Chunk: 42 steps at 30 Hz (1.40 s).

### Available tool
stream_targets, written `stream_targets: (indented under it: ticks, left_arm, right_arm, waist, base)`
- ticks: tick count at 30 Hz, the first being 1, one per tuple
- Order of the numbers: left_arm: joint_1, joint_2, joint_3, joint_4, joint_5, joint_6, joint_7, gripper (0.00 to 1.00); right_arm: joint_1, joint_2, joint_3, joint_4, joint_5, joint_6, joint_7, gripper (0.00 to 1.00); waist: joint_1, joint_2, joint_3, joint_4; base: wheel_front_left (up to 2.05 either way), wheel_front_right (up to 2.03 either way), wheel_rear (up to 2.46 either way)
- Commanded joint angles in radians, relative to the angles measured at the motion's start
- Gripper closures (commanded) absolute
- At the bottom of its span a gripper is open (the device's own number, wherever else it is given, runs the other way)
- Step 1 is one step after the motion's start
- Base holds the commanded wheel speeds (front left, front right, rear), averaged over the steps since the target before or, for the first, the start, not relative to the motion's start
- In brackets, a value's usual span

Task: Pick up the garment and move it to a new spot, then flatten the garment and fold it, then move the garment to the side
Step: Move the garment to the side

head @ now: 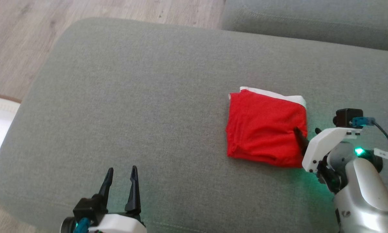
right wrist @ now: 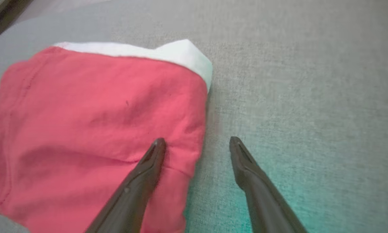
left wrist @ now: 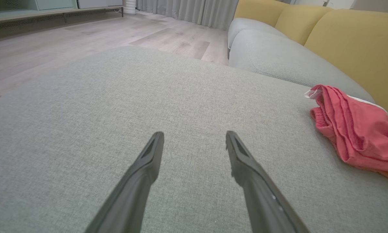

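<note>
Red garment (head: 265,129), folded, white band along far side, lies on right half of grey cushion (head: 148,97). Right gripper (head: 306,130) spread wide, holding nothing, angled down, straddles garment's right edge: one finger (right wrist: 148,165) over red cloth, other over bare cushion. Left gripper (head: 122,168) spread wide, holding nothing, at cushion's near edge, well apart from garment.

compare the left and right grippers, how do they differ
The left gripper is over bare cushion, apart from the garment; the right gripper straddles the garment's edge, one finger over red cloth. The left gripper points up the head view; the right gripper angles toward the garment. Both are open and hold nothing.
</note>
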State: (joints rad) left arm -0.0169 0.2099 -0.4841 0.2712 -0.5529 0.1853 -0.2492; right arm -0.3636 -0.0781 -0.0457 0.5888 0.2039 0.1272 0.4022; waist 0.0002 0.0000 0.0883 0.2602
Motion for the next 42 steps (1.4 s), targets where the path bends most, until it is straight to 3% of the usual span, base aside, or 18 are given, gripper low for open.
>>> stream_targets:
  ticks: [1,2,3,4,5,7,8,19,25,33,42]
  left_arm:
    - [-0.046,0.0,0.042,-0.021,0.01,-0.004,-0.013,0.0]
    - [-0.047,-0.002,0.045,-0.019,0.012,-0.005,-0.013,0.0]
    - [-0.048,-0.004,0.047,-0.017,0.015,-0.007,-0.013,0.0]
    - [-0.049,-0.006,0.049,-0.016,0.017,-0.008,-0.013,0.0]
    - [-0.05,-0.009,0.051,-0.014,0.02,-0.01,-0.013,0.0]
    - [-0.052,-0.013,0.053,-0.013,0.026,-0.014,-0.013,0.0]
    - [-0.054,-0.015,0.053,-0.013,0.029,-0.016,-0.013,0.0]
    - [-0.072,-0.016,0.057,-0.039,0.068,-0.026,-0.013,0.0]
    - [-0.094,-0.017,0.047,-0.057,0.083,-0.032,-0.012,0.0]
    - [-0.141,0.006,0.047,-0.075,0.096,-0.034,0.0,0.0]
    - [-0.169,0.024,0.041,-0.085,0.105,-0.032,0.018,0.0]
  right_arm:
    - [-0.052,-0.005,0.023,-0.007,0.011,0.003,0.013,0.0]
    - [-0.057,-0.004,0.025,0.006,0.017,0.003,0.017,0.0]
    - [-0.062,-0.003,0.029,0.018,0.024,0.003,0.02,0.08]
    - [-0.067,-0.001,0.034,0.028,0.034,0.003,0.023,0.38]
    - [-0.073,0.001,0.04,0.037,0.044,0.003,0.024,0.59]
    - [-0.083,0.004,0.052,0.051,0.057,0.003,0.021,0.94]
    - [-0.089,0.005,0.058,0.055,0.063,0.003,0.016,1.0]
    - [-0.134,-0.032,0.124,0.028,0.105,0.003,-0.067,1.0]
    - [-0.121,-0.087,0.15,-0.05,0.109,0.003,-0.088,1.0]
    - [-0.096,-0.112,0.135,-0.177,0.106,0.003,-0.091,1.0]
    - [-0.09,-0.096,0.108,-0.214,0.091,0.003,-0.1,1.0]
  waist:
    - [-0.0002,0.0,0.015,0.011]
    - [-0.0002,0.0,0.018,0.011]
    - [-0.0002,0.0,0.02,0.011]
    - [-0.0002,0.0,0.022,0.01]
    - [-0.0002,0.0,0.025,0.007]
    - [-0.0002,0.0,0.029,0.0]
    - [-0.0002,0.0,0.031,-0.005]
    - [-0.0002,0.0,0.057,-0.137]
    - [-0.0002,0.0,0.087,-0.277]
    - [-0.0002,0.0,0.157,-0.452]
    - [-0.0002,0.0,0.186,-0.493]
  base:
    - [0.0,0.0,0.0]
    - [0.0,0.0,0.0]
    - [0.0,0.0,0.0]
    - [0.0,0.0,0.0]
    - [0.0,0.0,0.0]
    - [0.0,0.0,0.0]
    - [0.0,0.0,0.0]
    - [0.0,0.0,0.0]
    - [0.0,0.0,0.0]
    - [0.0,0.0,0.0]
    - [0.0,0.0,0.0]
